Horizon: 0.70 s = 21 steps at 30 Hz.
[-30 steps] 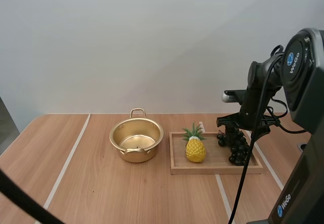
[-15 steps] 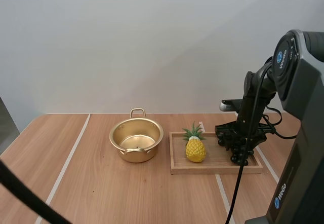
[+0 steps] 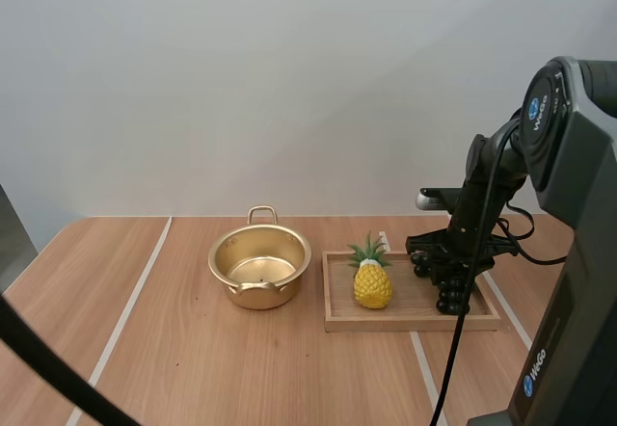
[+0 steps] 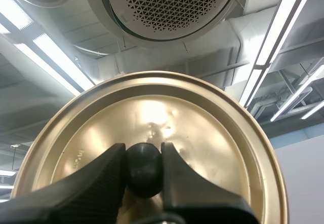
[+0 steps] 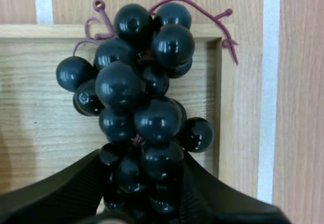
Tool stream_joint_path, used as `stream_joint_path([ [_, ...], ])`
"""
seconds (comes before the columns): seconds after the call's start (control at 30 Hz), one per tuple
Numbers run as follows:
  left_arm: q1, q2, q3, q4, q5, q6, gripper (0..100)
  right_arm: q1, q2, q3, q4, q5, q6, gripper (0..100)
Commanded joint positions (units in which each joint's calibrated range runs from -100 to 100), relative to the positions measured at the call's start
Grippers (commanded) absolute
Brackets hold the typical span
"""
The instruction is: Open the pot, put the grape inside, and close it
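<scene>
High view: gold pot [image 3: 260,267] standing open and lidless on the tabletop [image 3: 174,349], seemingly empty. Just beside it to the right, a wooden tray [image 3: 413,322] with a toy pineapple [image 3: 372,283] at the end nearer the pot and the bunch of grapes [image 3: 449,299] at the other end. Right gripper [image 3: 445,267] down on the bunch from above, closing around its upper part. Unclear: lowest berries touching the tray or hanging just clear of it. Long axis of the bunch roughly horizontal under the gripper. Pot well to the left of the bunch, pineapple in between, so probably a lift first, then a carry leftward above the pineapple's leaves. Right arm plainly the nearer one, and the only one free for this.

Left wrist view: left gripper [image 4: 144,155] pinched tight on the black knob [image 4: 144,169] of the gold lid [image 4: 202,133], lid held aloft and away from the pot.

Right wrist view: fingers [image 5: 61,188] closing in on both sides of the bunch's near end, berries between them. Glossy, near-black round berries, tightly packed, with a thin reddish stem curling out at the far end over the tray's corner. Likely hard plastic, so slippery rather than squashy
</scene>
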Motion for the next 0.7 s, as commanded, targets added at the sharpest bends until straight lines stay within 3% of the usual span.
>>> stream_joint_path([
  [0.0,0.02,0.4,-0.2,1.2,0.0,0.1,0,-0.2,-2.6,0.1,1.4,1.8,-1.6,0],
  [0.47,0.02,0.4,-0.2,1.2,0.2,0.1,0,-0.2,-21.2,0.0,5.3,2.3,-6.9,0],
  [0.67,0.02,0.4,-0.2,1.2,3.1,0.1,0,-0.2,-26.8,0.0,8.8,3.9,-12.1,0],
])
